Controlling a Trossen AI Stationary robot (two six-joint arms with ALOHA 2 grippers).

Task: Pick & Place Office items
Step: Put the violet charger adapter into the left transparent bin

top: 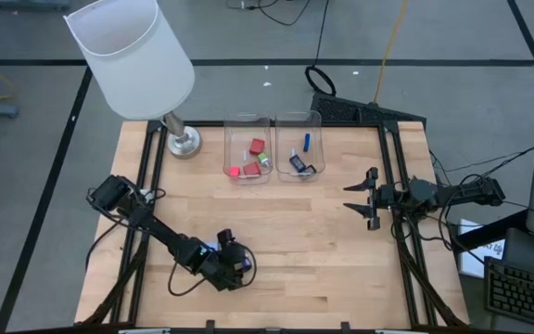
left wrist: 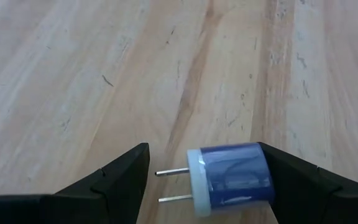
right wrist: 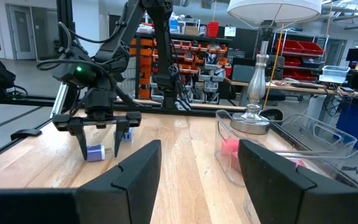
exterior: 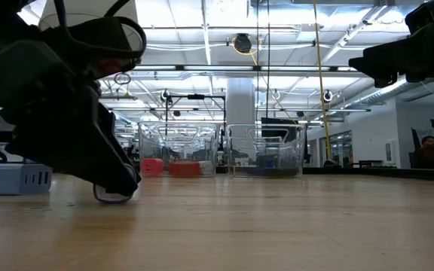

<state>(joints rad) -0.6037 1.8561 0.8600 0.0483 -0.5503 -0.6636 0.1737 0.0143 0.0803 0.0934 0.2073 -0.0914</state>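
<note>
High view: the left gripper [top: 233, 263] is low over the table's [top: 323, 241] front, the right gripper [top: 360, 199] at the right edge, and two clear bins [top: 248, 148] hold small items. Left wrist view: open fingers [left wrist: 114, 180] straddle a blue plug [left wrist: 232, 179] lying on the wood, one finger touching it. Right wrist view: the right fingers [right wrist: 135, 171] are spread and hold nothing.

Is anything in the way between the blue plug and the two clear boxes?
Nothing visible. The blue plug lies between the open fingers of the left gripper, and only bare wooden table lies between it and the two clear bins. The right gripper waits off to the side.
</note>
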